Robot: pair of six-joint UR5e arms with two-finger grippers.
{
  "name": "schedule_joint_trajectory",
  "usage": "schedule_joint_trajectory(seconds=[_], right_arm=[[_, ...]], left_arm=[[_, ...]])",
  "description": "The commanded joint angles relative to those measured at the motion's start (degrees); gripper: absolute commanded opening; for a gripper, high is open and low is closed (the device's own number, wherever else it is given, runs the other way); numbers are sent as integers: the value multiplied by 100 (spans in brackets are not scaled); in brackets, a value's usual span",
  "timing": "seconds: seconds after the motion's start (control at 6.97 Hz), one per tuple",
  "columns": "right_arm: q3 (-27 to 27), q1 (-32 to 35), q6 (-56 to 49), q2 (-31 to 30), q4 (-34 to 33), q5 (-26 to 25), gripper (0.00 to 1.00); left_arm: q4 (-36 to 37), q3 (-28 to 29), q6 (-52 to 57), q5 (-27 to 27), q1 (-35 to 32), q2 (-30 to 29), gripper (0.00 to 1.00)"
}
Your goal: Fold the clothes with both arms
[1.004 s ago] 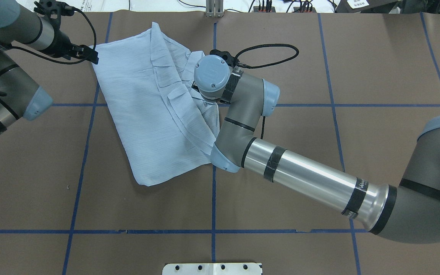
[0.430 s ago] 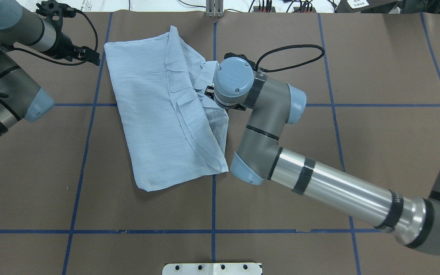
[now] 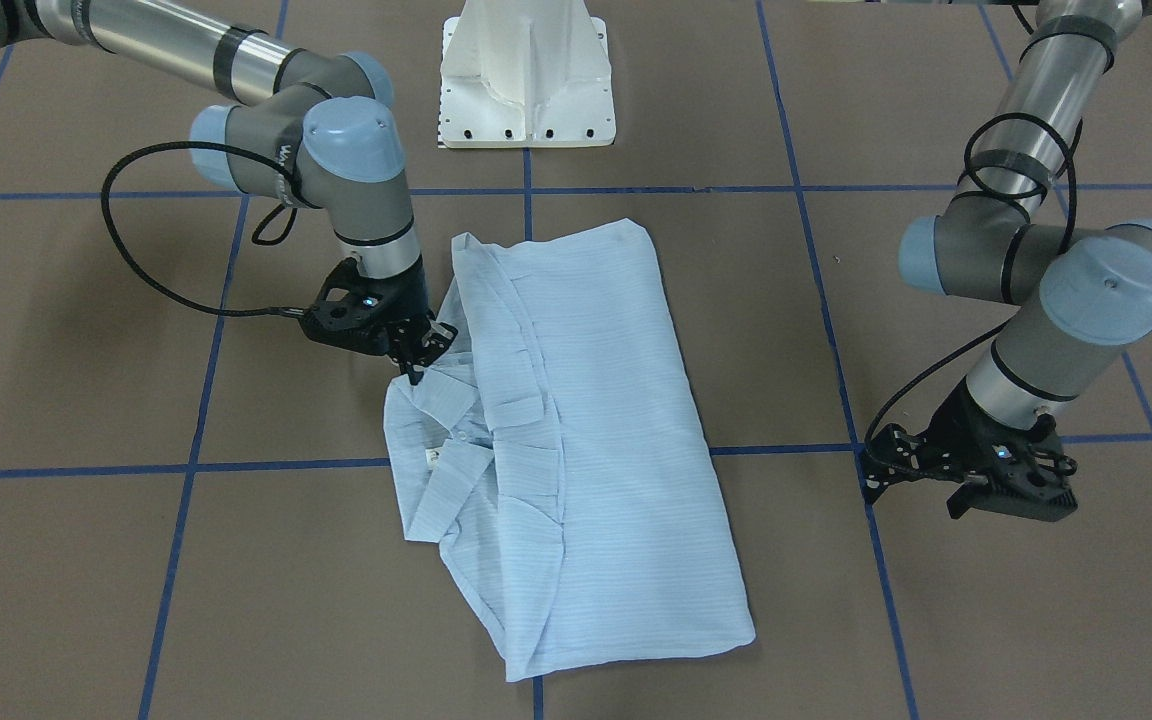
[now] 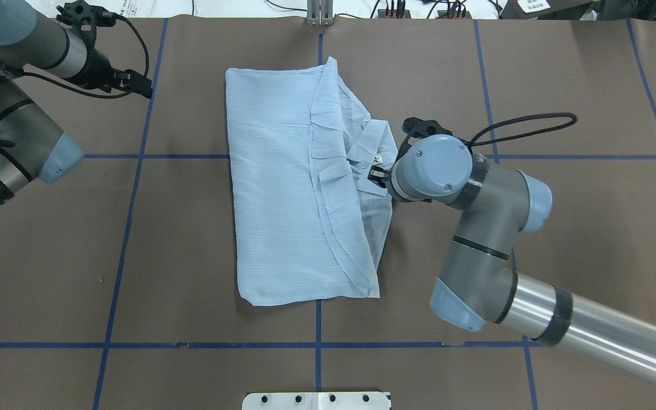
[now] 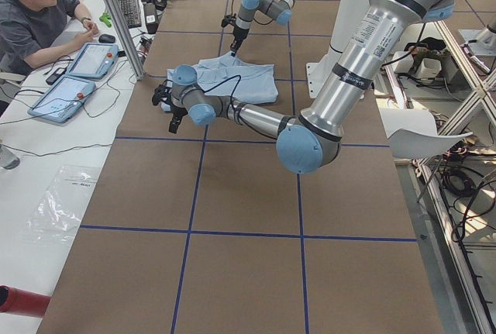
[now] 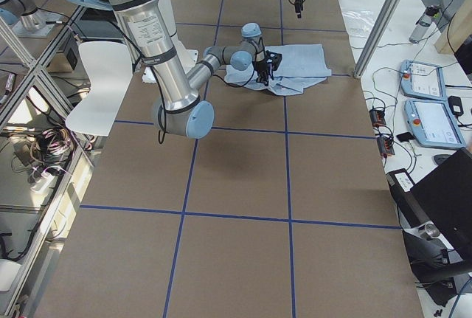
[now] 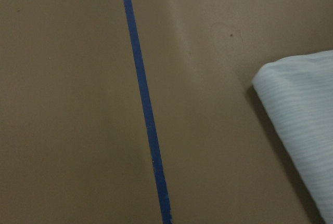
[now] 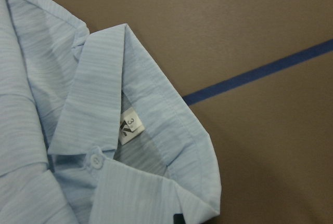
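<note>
Label (image 8: 130, 126) readable only in R wrist cam; R tool (image 3: 411, 368) pinching shirt (image 4: 282, 199); L tool (image 4: 141, 88) state unclear.

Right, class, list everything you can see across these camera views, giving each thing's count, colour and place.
shirt: one, light blue with fine stripes, partly folded, mid-table
table: one, brown covering with a blue tape grid
pedestal base: one, white, at the table's robot-side edge
operator: one, dark grey top, seated at a desk beside the table
control tablets: two, pale screens, on that desk
stand panels: white, curved, at the table's edge near the robot's base
left arm: one, silver-grey with light blue caps
right arm: one, same colours, reaching to the shirt
left gripper: one, black, over bare table, off the shirt
right gripper: one, black, closed on the shirt's collar side
</note>
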Motion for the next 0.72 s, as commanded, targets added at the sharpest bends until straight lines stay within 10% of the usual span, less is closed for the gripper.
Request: schedule_joint_trajectory(seconds=[0.0, 0.14, 0.57], right_arm=[[453, -33, -31, -628, 6, -104, 0], [436, -60, -75, -620, -20, -26, 99], [865, 422, -1896, -472, -1175, 641, 100]], left_arm=[[6, -60, -9, -10, 20, 8, 100], [6, -60, -18, -27, 37, 17, 100], [6, -235, -27, -36, 239, 43, 100]])
